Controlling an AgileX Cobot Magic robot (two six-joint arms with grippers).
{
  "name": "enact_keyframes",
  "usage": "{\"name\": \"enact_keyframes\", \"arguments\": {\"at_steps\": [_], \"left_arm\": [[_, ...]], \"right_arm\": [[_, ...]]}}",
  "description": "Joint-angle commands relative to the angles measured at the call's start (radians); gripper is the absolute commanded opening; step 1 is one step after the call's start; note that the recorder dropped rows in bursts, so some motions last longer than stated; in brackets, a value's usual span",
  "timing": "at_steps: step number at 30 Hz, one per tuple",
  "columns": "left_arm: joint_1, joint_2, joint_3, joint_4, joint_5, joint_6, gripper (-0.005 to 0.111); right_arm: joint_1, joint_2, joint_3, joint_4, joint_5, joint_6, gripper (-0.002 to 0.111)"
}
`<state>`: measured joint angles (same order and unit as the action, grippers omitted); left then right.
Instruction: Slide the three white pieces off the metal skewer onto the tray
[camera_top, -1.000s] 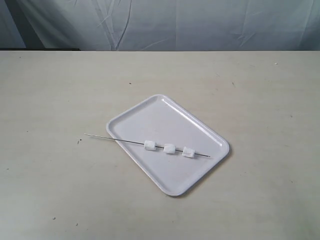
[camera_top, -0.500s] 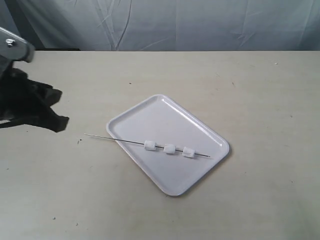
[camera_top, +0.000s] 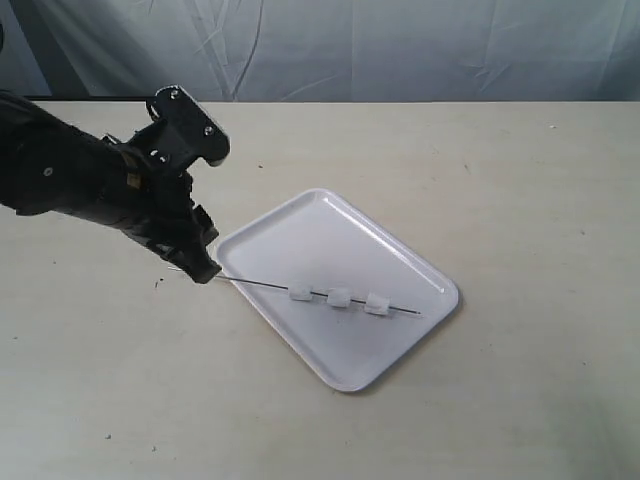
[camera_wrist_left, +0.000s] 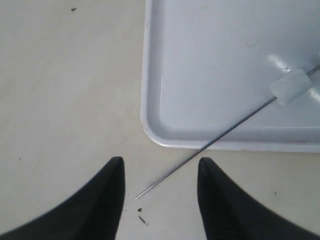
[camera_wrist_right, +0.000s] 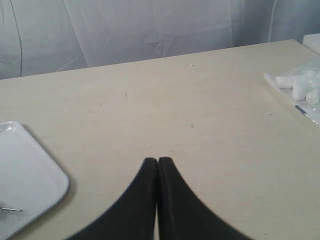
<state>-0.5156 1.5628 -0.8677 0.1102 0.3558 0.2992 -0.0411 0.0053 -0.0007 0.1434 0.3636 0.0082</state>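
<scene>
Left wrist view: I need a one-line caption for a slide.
Open left gripper framing the metal skewer's bare end beside the tray corner, one white piece threaded.

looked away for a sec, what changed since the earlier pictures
The left gripper came in from the left of the exterior view and down to the bare end of the metal skewer. Its jaws have opened and stand either side of the tip, with nothing gripped. The skewer, the three white pieces and the tray have not moved.
</scene>
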Motion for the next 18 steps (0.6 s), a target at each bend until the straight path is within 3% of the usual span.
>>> {"name": "enact_keyframes", "arguments": {"at_steps": [1,4,6,11,18], "left_arm": [[-0.006,0.011,-0.061,-0.13,0.071,0.279,0.045],[-0.006,0.069,-0.099,-0.275,0.086,0.59,0.045],[-0.006,0.145,-0.124,-0.255,0.086,0.649,0.045],[-0.006,0.32,-0.161,-0.031,0.006,0.646,0.051],[-0.006,0.334,-0.161,-0.091,-0.143,0.646,0.052]], "right_arm": [[0.002,-0.005,0.001,-0.007,-0.124,-0.008,-0.001],[0.002,-0.005,0.001,0.079,-0.414,-0.008,-0.001],[0.002,-0.005,0.001,0.157,-0.493,-0.008,-0.001],[0.002,-0.005,0.001,0.205,-0.353,-0.008,-0.001],[0.037,0.071,0.001,0.206,-0.349,-0.008,-0.001]]}}
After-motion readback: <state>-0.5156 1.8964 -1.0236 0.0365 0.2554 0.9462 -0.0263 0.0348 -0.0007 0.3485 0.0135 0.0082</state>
